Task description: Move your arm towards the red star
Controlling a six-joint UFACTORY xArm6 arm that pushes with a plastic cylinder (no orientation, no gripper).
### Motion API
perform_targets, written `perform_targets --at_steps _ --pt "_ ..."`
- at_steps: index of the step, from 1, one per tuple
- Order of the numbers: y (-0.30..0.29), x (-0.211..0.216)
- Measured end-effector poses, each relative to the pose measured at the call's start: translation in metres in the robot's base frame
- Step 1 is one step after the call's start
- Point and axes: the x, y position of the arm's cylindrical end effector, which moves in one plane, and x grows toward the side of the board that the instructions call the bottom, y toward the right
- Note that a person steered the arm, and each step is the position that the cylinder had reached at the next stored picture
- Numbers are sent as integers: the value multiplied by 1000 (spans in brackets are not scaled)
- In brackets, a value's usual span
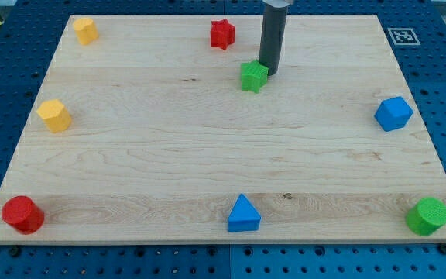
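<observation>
The red star (222, 34) lies near the view's top edge of the wooden board, a little left of centre. My tip (268, 73) stands at the lower end of the dark rod, touching or almost touching the right side of the green star (253, 76). The tip is to the right of and below the red star, about a block's width or two away from it.
The wooden board (207, 155) also holds a yellow block (85, 30) at top left, a yellow hexagon (54, 115) at left, a red cylinder (22, 215) at bottom left, a blue triangle (243, 214) at bottom centre, a green cylinder (427, 215) at bottom right and a blue block (393, 114) at right.
</observation>
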Motion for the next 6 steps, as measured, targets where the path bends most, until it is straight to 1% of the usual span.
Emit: perform_targets --at_steps 1,2,3,4,5,6 --pt "16 0" --pt "-7 0" --pt "-41 -18" --pt "-60 -42" --pt "-91 -39" --pt "-119 -53"
